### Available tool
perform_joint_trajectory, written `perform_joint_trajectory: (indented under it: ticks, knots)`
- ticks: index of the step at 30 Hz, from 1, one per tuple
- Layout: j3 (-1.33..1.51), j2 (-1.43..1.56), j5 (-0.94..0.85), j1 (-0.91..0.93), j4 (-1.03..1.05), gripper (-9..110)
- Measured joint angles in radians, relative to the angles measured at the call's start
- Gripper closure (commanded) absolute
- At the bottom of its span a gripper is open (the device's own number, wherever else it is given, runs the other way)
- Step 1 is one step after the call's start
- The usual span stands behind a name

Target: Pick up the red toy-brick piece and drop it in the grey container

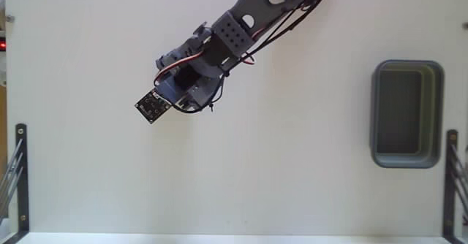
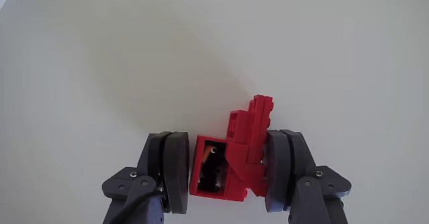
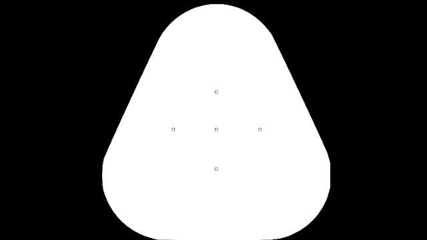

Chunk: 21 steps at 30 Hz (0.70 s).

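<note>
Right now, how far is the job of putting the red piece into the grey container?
Done: the gripper has closed on the red toy-brick piece, both fingers touching it. In hand: the grasp, far left of the target. Left: carrying it to the grey container, which looks empty, and dropping it.

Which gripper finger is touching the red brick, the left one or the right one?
In the wrist view both fingers press the red toy-brick piece: the left finger against its open, dark side, the right finger against its stepped side.

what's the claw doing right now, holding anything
Claw: closed on the red brick piece, one finger pressed against each side of it in the wrist view.
</note>
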Motion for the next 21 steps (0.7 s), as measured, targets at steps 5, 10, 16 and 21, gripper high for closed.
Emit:
perform_joint_trajectory:
  ticks: [5, 10, 16, 21]
  knots:
    - [0.0, 0.0, 0.0, 0.0, 0.0, 39]
    - [0.0, 0.0, 0.0, 0.0, 0.0, 40]
    - [0.0, 0.0, 0.0, 0.0, 0.0, 42]
    - [0.0, 0.0, 0.0, 0.0, 0.0, 44]
